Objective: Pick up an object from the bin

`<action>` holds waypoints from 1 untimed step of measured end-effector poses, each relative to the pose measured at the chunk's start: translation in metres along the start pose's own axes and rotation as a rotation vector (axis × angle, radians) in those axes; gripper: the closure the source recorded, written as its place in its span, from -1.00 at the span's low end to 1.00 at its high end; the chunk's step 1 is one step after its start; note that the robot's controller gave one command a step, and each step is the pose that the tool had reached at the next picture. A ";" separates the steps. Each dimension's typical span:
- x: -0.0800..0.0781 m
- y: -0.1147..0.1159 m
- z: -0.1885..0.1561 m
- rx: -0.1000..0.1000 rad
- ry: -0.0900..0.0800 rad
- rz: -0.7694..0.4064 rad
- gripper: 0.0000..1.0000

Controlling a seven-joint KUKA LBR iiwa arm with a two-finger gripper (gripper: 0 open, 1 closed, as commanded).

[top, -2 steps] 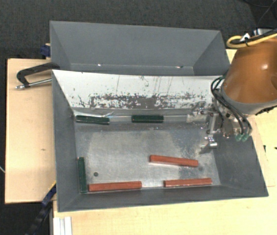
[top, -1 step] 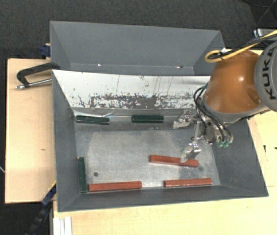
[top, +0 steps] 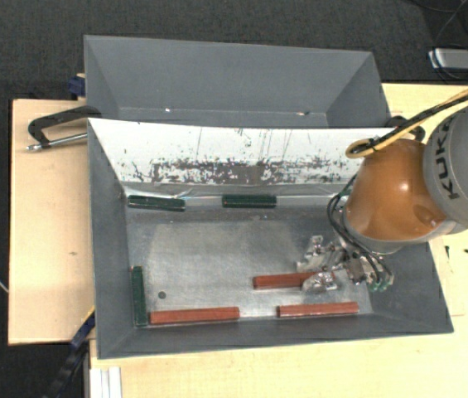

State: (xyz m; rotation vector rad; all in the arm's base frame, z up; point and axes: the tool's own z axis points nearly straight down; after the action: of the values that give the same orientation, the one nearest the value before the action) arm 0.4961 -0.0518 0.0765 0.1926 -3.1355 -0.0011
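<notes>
So the gripper [top: 323,274] is down low in the right half of the bin [top: 217,251], just above the floor or on it. Honestly I can't tell whether it's clamped or loose: the metal bits at the tip are a jumble from this angle. What I can say is that the right end of a short red-brown bar [top: 277,282] runs straight into the gripper tip. That bar lies flat on the floor, roughly left to right, a bit right of the middle. Whether it's actually being pinched or just touched, no idea.

Just in front of the gripper, near the front wall, there's a second red-brown bar [top: 318,309], also flat and lying left to right, apart from the short one. Further left along the same front edge sits a longer red-brown bar [top: 194,314], whose left end comes close to a dark green bar [top: 137,295] lying along the left wall.

At the back, two more dark green bars [top: 156,203] [top: 248,200] lie end to end with a gap between them, right at the foot of the back wall.

Above the gripper there's the round orange cover [top: 387,201] on the wrist, with the grey arm [top: 465,168] coming in from the right and a cable [top: 399,135] looping over the top.
</notes>
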 end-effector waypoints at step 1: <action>0.000 0.000 0.000 0.000 0.000 0.000 1.00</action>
State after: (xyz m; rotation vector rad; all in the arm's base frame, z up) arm 0.4962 -0.0518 0.0765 0.1930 -3.1355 -0.0009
